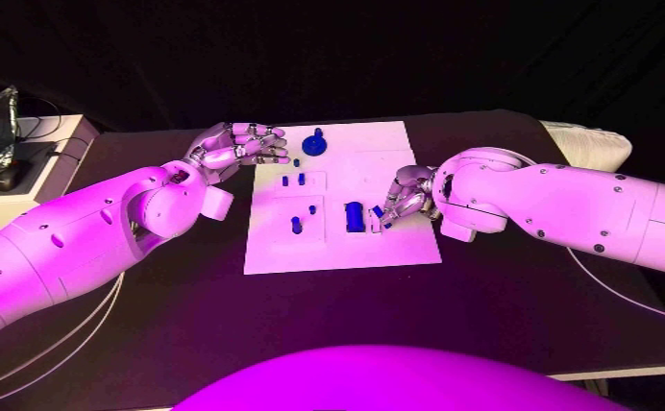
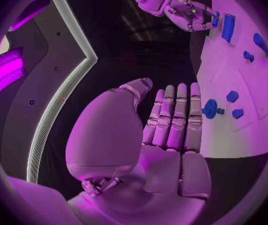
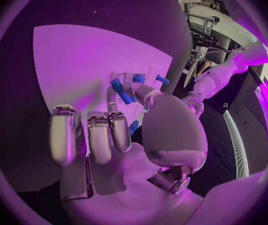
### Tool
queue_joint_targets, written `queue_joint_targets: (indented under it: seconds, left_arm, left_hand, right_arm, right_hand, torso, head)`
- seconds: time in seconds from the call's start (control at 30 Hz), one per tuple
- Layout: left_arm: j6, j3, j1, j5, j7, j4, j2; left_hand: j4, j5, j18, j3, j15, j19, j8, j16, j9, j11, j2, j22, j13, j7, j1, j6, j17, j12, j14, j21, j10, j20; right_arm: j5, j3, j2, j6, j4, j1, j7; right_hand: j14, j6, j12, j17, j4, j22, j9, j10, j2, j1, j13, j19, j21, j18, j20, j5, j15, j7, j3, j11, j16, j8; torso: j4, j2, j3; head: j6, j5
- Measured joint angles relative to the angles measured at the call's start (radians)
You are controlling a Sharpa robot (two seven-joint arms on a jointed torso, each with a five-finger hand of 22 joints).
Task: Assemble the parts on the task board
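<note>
The right hand (image 1: 405, 198) rests over the right edge of the task board (image 1: 363, 248), and its fingertips pinch a small blue part (image 1: 376, 216) just beside a larger upright blue part (image 1: 355, 216) that stands on the board. In the right wrist view, this small part seems to be the blue peg (image 3: 120, 90) between the thumb and a finger, though the thumb hides much of the contact. The left hand (image 1: 238, 147) hovers at the far left corner of the board, its fingers together and nearly straight, with nothing in them. Near this hand, at the far end of the board, lies a round blue part (image 1: 316, 145). Five smaller blue parts (image 1: 292, 181) stand in the middle of the board, between the two hands. The board lies on the black table (image 1: 166, 315).
</note>
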Motion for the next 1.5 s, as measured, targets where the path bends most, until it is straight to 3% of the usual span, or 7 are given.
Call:
queue_joint_targets:
  seconds: [0.4,0.93,1.5]
  left_arm:
    - [0.003,0.0,0.0,0.0,-0.001,0.0,-0.001]
    - [0.007,0.0,0.0,0.0,-0.004,0.001,-0.003]
    - [0.009,0.0,0.0,0.0,-0.007,0.0,-0.001]
  left_hand:
    - [0.0,0.0,0.0,0.0,0.0,0.0,0.0,0.0,0.0,0.0,0.0,0.0,0.0,0.0,0.0,0.0,0.001,0.0,0.0,0.0,0.0,0.0]
    - [0.0,0.0,0.0,0.0,0.0,0.0,0.0,0.0,-0.001,0.0,0.0,-0.001,0.0,0.0,0.0,0.0,0.001,0.0,0.0,0.0,0.0,0.0]
    - [0.002,0.0,0.0,-0.002,0.0,0.0,0.0,-0.004,-0.001,0.0,0.001,-0.002,0.0,0.0,-0.001,0.0,0.001,0.0,0.0,0.0,0.0,0.0]
  right_arm:
    - [0.006,-0.001,0.018,-0.003,-0.022,-0.003,-0.001]
    - [0.004,-0.005,0.023,0.074,-0.035,-0.007,-0.008]
    - [0.001,-0.006,0.036,0.056,-0.052,-0.01,-0.009]
  right_hand:
    - [0.0,0.004,-0.004,0.0,0.026,0.0,-0.013,0.0,-0.005,-0.028,0.001,0.0,-0.007,0.0,0.0,-0.004,0.0,-0.004,-0.026,0.0,0.0,-0.007]
    - [0.0,0.007,-0.008,0.0,0.045,0.001,-0.018,0.0,-0.007,-0.043,0.0,0.0,-0.016,0.0,0.0,-0.008,0.0,0.001,-0.039,0.0,0.0,-0.007]
    - [0.0,0.027,-0.008,0.0,0.099,0.001,-0.028,0.0,-0.004,-0.095,0.0,0.0,-0.016,0.0,0.0,-0.02,0.0,-0.005,-0.065,0.0,0.0,-0.007]
  torso:
    - [0.0,0.0,0.0001]
    - [0.0,0.0,-0.0001]
    - [0.0006,0.0,-0.0001]
  head:
    - [0.0,0.0]
    - [0.0,0.005]
    - [0.0,0.005]
